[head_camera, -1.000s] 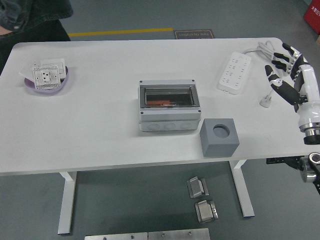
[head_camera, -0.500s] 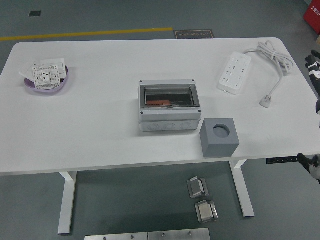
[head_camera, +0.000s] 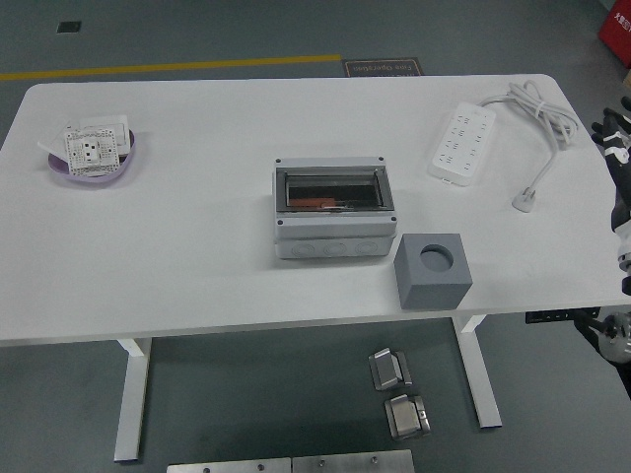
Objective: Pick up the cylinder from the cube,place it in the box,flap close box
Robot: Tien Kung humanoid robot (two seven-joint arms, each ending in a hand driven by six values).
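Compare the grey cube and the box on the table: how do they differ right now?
The grey cube is darker and smaller; the box is light grey, wider and flatter. The cube's top has a round, empty hole; the box's top has a dark, see-through flap, shut, with something orange behind it. The cube sits near the table's front edge, the box mid-table. Both rest flat on the white table.
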